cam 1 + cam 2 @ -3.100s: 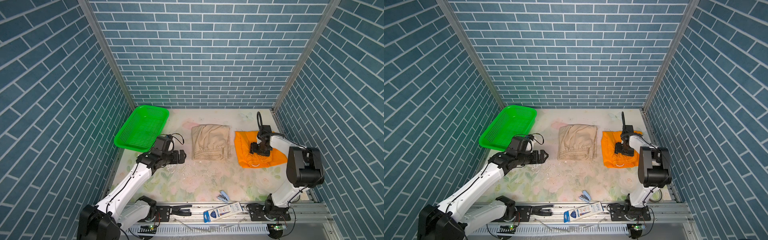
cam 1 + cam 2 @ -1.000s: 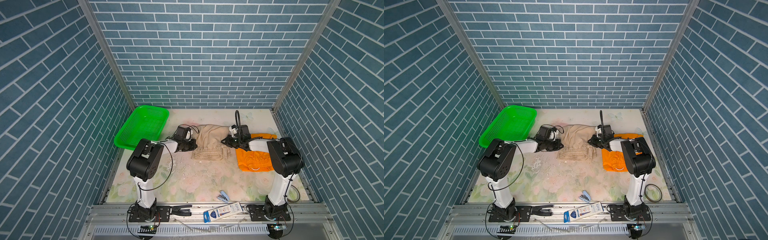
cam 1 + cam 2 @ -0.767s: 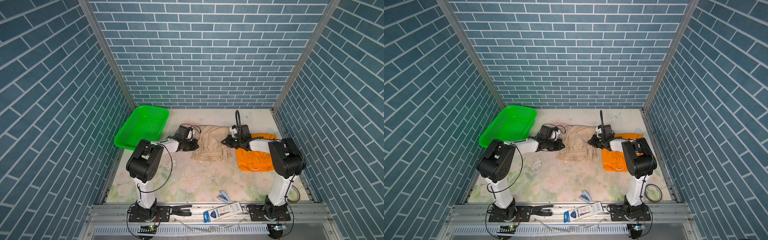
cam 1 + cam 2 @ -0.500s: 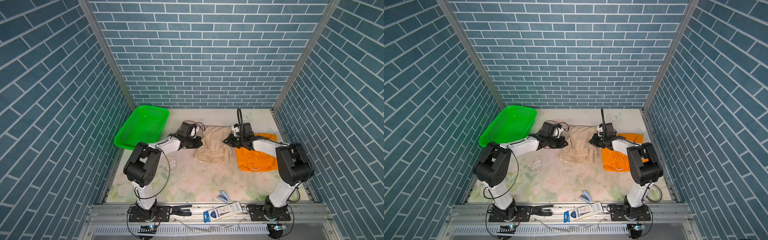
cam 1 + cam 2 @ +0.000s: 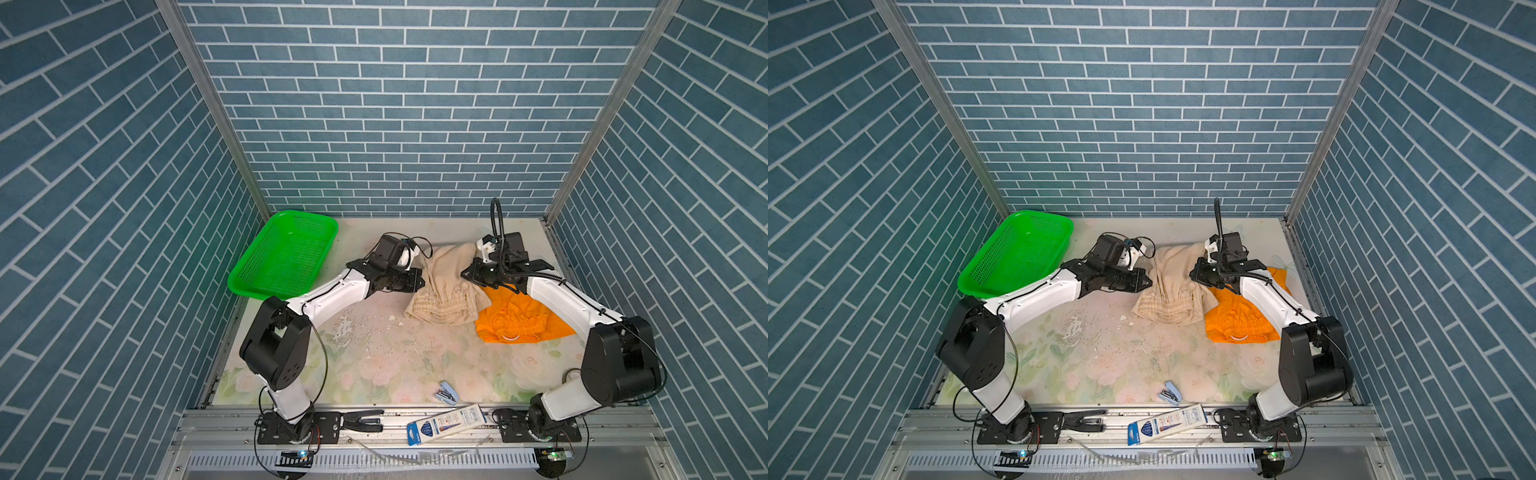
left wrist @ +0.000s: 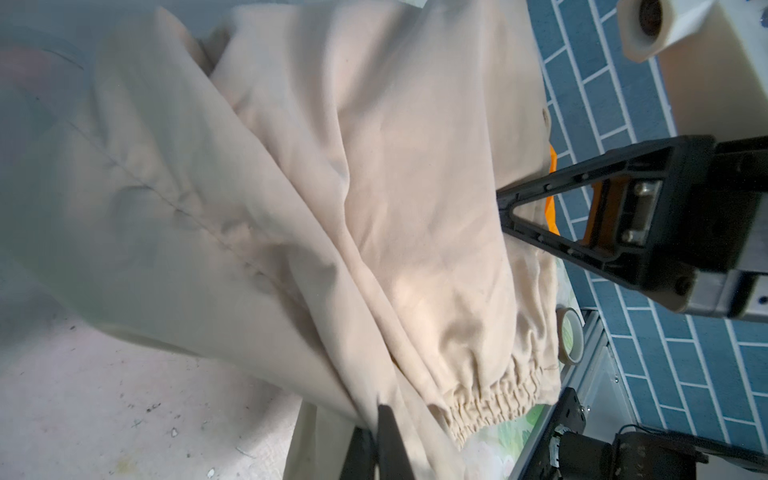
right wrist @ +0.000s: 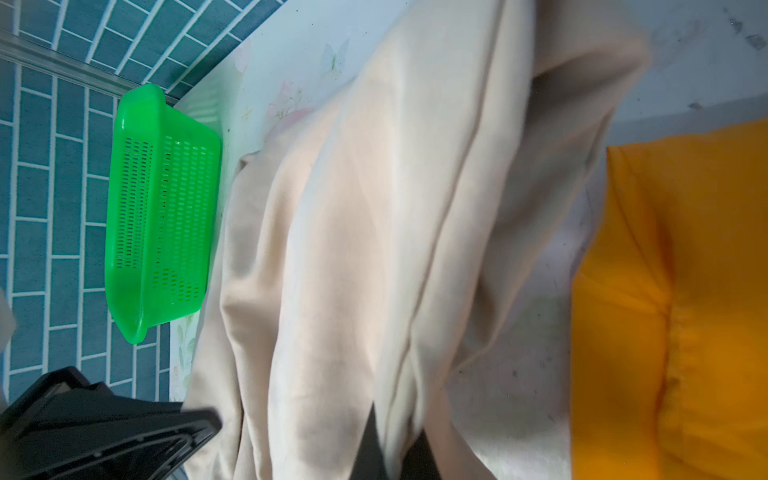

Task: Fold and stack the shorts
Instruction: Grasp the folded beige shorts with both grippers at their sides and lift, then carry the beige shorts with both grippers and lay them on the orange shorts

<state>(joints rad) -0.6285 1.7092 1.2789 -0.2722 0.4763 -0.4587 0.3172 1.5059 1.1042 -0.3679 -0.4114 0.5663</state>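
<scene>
The beige shorts [image 5: 444, 286] [image 5: 1173, 291] hang bunched between my two grippers, raised at the far end. Their gathered waistband droops to the table toward the front, and their right edge lies over the orange shorts [image 5: 519, 320] [image 5: 1241, 320]. My left gripper [image 5: 419, 282] [image 6: 376, 440] is shut on the left edge of the beige cloth [image 6: 332, 208]. My right gripper [image 5: 465, 274] [image 7: 392, 449] is shut on its right edge [image 7: 353, 249]. The orange shorts [image 7: 685, 291] lie flat at the right with a white drawstring at the front, partly under my right arm.
A green perforated basket [image 5: 286, 257] [image 7: 158, 208] stands at the back left. A small blue stapler [image 5: 446, 392] lies near the front edge, and a pen box [image 5: 446, 419] rests on the front rail. A tape roll [image 6: 571, 338] sits by the right arm's base.
Both grippers have risen with the beige shorts pinched between them, and the shorts have shifted right. The cloth has gone from flat to bunched and now overlaps the orange shorts.
</scene>
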